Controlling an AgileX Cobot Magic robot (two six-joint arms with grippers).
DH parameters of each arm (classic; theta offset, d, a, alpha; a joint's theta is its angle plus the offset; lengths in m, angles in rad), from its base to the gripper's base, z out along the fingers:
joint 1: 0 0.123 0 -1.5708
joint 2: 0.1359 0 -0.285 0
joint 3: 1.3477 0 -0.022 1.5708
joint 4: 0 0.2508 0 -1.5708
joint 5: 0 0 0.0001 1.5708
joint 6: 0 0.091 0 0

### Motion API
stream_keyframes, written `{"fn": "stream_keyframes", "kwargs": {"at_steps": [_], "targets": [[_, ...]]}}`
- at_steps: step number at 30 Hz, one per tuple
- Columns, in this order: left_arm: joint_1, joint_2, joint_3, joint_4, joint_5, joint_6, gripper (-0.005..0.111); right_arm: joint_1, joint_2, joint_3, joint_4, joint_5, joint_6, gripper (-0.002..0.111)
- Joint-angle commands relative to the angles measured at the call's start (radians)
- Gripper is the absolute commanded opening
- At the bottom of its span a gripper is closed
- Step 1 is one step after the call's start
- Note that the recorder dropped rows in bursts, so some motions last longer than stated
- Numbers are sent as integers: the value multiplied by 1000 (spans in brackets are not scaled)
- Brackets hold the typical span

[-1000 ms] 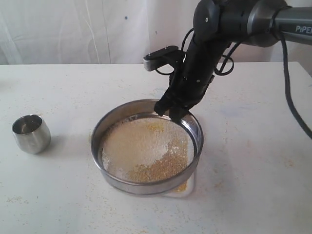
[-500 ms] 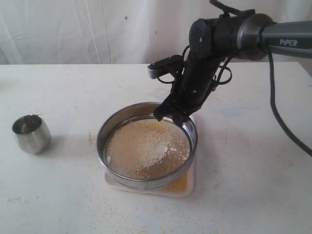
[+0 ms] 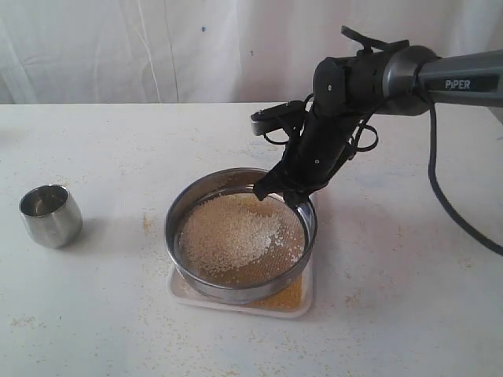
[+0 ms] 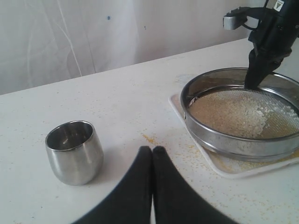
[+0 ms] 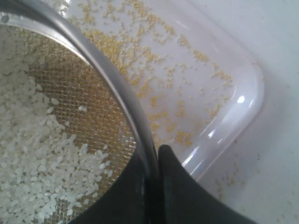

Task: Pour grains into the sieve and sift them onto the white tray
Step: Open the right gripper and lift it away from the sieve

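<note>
White curtain (image 3: 118,47) backed the speckled white worktop (image 3: 94,314). A round grey-rimmed mesh sieve (image 3: 236,292) (right claw (image 3: 284,192) pinching its rim) held pale grains (image 3: 236,232) over a white plastic tray (image 3: 182,292); left claw (image 4: 152,154) was pressed together.

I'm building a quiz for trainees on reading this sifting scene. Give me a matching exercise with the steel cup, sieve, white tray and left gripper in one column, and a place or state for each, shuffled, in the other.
Column 1
1. steel cup
2. sieve
3. white tray
4. left gripper

Column 2
A. lies under the sieve, with fine yellow grains on it
B. fingers shut, holding nothing
C. stands upright by itself on the table
D. rim pinched by the right gripper, whitish bits inside

Pairs: 1-C, 2-D, 3-A, 4-B
</note>
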Motion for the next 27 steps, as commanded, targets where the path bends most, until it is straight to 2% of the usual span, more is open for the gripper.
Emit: {"fn": "stream_keyframes", "kwargs": {"at_steps": [1, 5, 6, 8, 10, 13, 16, 20, 22, 27], "targets": [[-6, -6, 4, -4, -4, 4, 0, -8, 9, 1, 37, 5, 9, 1], [-6, -6, 4, -4, -4, 4, 0, -8, 9, 1, 39, 7, 9, 15], [-6, -6, 4, -4, -4, 4, 0, -8, 9, 1, 39, 9, 9, 26], [-6, -6, 4, -4, -4, 4, 0, -8, 9, 1, 39, 9, 9, 40], [-6, -6, 4, -4, -4, 4, 0, -8, -14, 1, 39, 17, 9, 48], [-6, -6, 4, -4, -4, 4, 0, -8, -111, 1, 39, 33, 9, 48], [-6, -6, 4, -4, -4, 4, 0, -6, -285, 63, 71, 7, 9, 42], [-6, -6, 4, -4, -4, 4, 0, -6, -603, 370, 125, -166, 13, 11], [-6, -6, 4, -4, -4, 4, 0, -6, -744, 508, 129, -236, 13, 0], [-6, -6, 4, -4, -4, 4, 0, -6, -1087, 783, 134, -332, 13, 0]]}}
